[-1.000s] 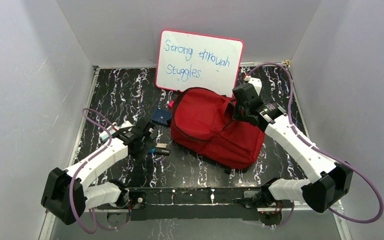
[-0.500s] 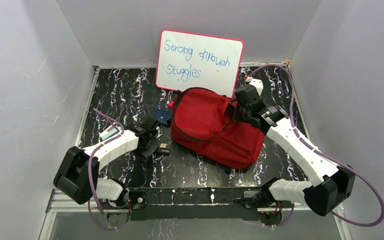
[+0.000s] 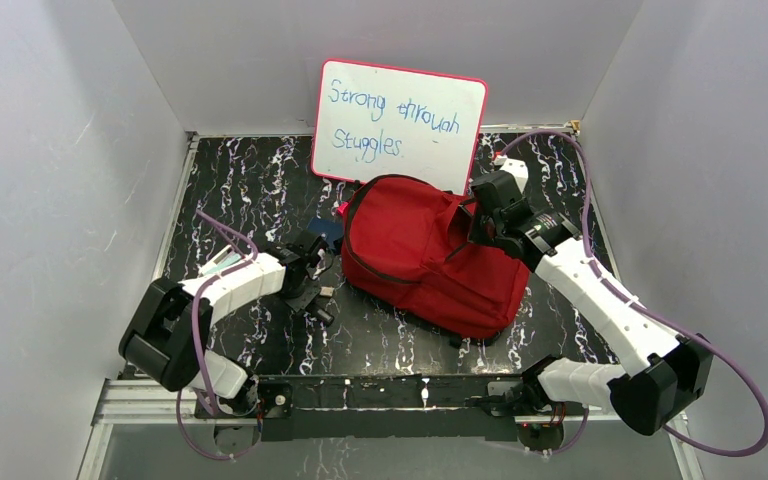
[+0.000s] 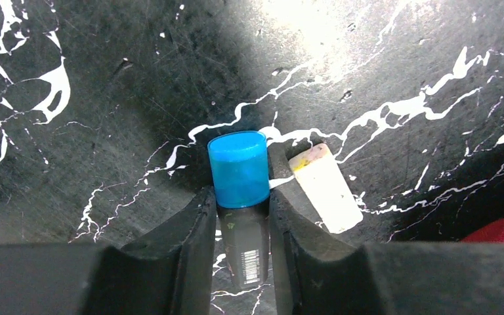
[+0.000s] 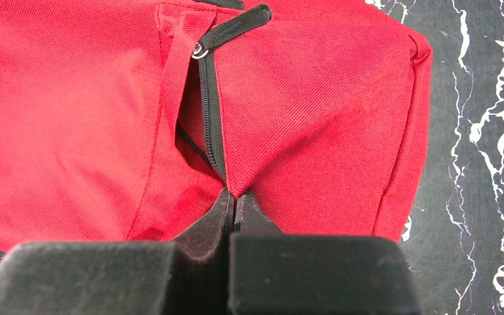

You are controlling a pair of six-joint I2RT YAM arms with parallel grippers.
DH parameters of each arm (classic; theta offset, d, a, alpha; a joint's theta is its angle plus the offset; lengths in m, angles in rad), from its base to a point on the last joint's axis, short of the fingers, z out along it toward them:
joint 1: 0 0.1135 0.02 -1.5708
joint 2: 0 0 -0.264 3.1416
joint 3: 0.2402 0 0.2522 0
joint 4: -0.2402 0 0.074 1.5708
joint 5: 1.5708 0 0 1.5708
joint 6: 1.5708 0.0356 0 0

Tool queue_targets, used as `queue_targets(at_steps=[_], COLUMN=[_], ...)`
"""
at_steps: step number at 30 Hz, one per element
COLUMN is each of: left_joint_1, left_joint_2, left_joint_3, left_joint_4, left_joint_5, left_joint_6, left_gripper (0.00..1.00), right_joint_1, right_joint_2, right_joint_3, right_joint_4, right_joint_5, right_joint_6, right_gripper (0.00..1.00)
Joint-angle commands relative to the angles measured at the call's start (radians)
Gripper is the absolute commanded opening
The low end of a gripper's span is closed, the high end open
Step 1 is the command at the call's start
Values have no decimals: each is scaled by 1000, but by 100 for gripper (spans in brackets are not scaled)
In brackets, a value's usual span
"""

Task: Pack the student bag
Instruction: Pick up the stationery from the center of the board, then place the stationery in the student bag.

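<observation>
Student bag [image 3: 430, 265] centre frame. Your right gripper [image 5: 235, 197] jaws clamped on bag fabric beside zipper [image 5: 209, 125], probably holding mouth open for loading. Left gripper [image 4: 241, 191] jaws closed around blue-capped marker [image 4: 239, 169], likely next in.

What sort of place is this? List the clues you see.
Probably a robot lab test cell, not a classroom: grey walls box in a black marbled table, a left arm and right arm are mounted at its near edge, and a handwritten whiteboard stands behind the student bag.
</observation>
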Motion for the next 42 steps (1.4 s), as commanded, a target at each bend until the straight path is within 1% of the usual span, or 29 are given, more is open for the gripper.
queue_targets(at_steps=[1, 3, 6, 9, 13, 15, 17, 20, 23, 27, 30, 33, 36, 38, 42], left_joint_1=[-2, -2, -2, 0, 0, 0, 0, 0, -2, -12, -59, -91, -119, -133, -183], left_joint_2=[-14, -64, -149, -234, -319, -361, -401, -435, -378, -196, -95, 6, 80, 121, 170], left_joint_3=[-30, -39, -41, -15, 50, 81, 103, 115, 179, 314, 379, 451, 464, 466, 472], left_joint_4=[-1, -1, 6, 21, 40, 86, 169, 363, 497, 586, 696, 756, 858, 925, 1004], left_joint_5=[-47, -68, -103, -128, -121, -69, 10, 180, 287, 385, 370, 370, 368, 390, 403], left_joint_6=[29, 45, 100, 209, 387, 489, 579, 676, 701, 729, 763, 766, 752, 727, 714], left_gripper=[20, 16, 14, 8, 5, 3, 3, 1, 0, 0, 0, 0, 0, 0, 0], right_joint_1=[-10, -10, -10, -10, -10, -10, -10, -10, -9, -10, -10, -10, -10, -9, -10], right_joint_2=[-39, -43, -46, -49, -61, -77, -101, -144, -173, -177, -183, -185, -181, -179, -179], right_joint_3=[8, 6, 5, 3, -3, -22, -45, -84, -109, -115, -127, -129, -126, -124, -122], right_joint_4=[31, 36, 43, 47, 58, 84, 121, 190, 233, 238, 254, 265, 271, 272, 272], right_joint_5=[33, 29, 25, 23, 16, 3, -8, -33, -46, -57, -69, -78, -90, -96, -93], right_joint_6=[-19, -20, -22, -24, -25, -43, -63, -101, -119, -111, -104, -92, -80, -74, -60], right_gripper=[0, 0, 0, 0, 0, 0, 0, 0, 0, 0, 0, 0, 0, 0, 0])
